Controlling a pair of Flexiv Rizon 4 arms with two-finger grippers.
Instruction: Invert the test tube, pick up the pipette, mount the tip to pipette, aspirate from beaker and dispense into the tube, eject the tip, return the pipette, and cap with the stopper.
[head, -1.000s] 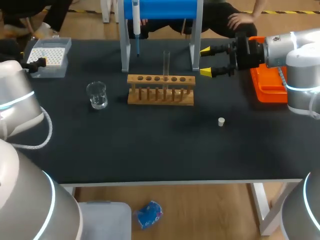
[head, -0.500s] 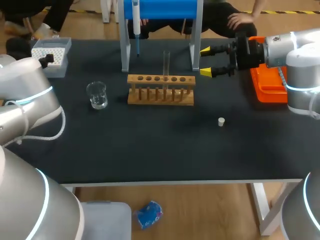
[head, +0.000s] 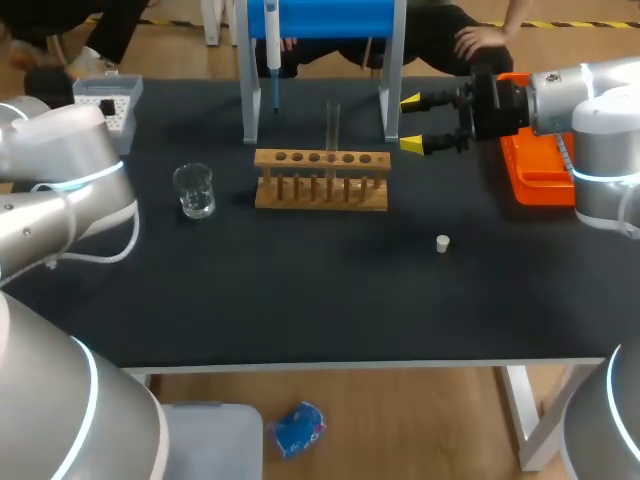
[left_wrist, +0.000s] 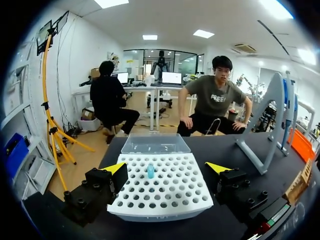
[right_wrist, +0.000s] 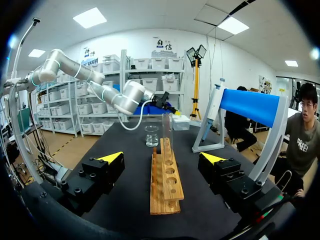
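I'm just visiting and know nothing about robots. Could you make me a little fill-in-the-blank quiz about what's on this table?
1. The glass test tube stands upright in a rack made of ___.
2. The pipette hangs on the ___ stand behind the rack.
3. The tip box ahead of the open left gripper holds just ___ blue tip.
4. The small stopper lying alone on the table is ___ in colour.
Missing words: wood; blue; one; white.
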